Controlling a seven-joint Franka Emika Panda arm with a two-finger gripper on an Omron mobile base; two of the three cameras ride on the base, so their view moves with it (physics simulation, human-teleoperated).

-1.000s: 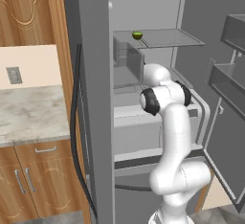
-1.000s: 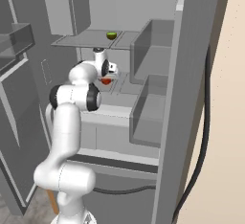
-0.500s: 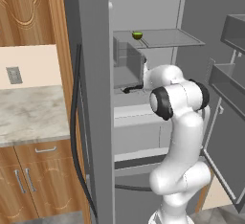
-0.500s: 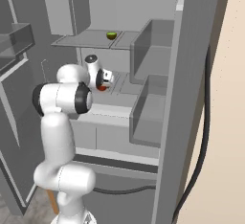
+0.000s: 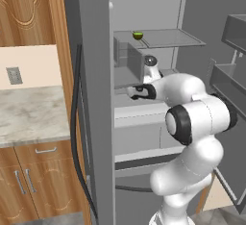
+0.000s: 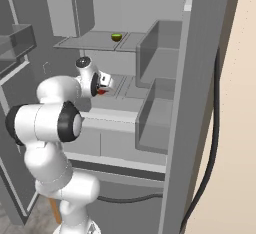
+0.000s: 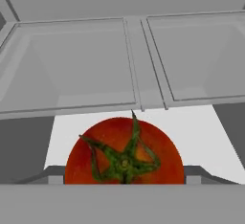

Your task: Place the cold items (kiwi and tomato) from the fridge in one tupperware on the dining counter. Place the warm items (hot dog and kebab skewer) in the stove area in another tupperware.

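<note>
As we read the left base view, the kiwi (image 5: 138, 35) sits on the upper fridge shelf (image 5: 173, 37). From the right base view, the gripper (image 6: 103, 85) is closed on the tomato (image 6: 101, 91). From the hand view, we judge the tomato smooth, soft and bruisable; grip its widest girth. No writing is legible.

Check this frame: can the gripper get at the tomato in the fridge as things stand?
Yes. The tomato is already in the gripper, held between its jaws in the hand view. The kiwi is a shelf higher.
</note>
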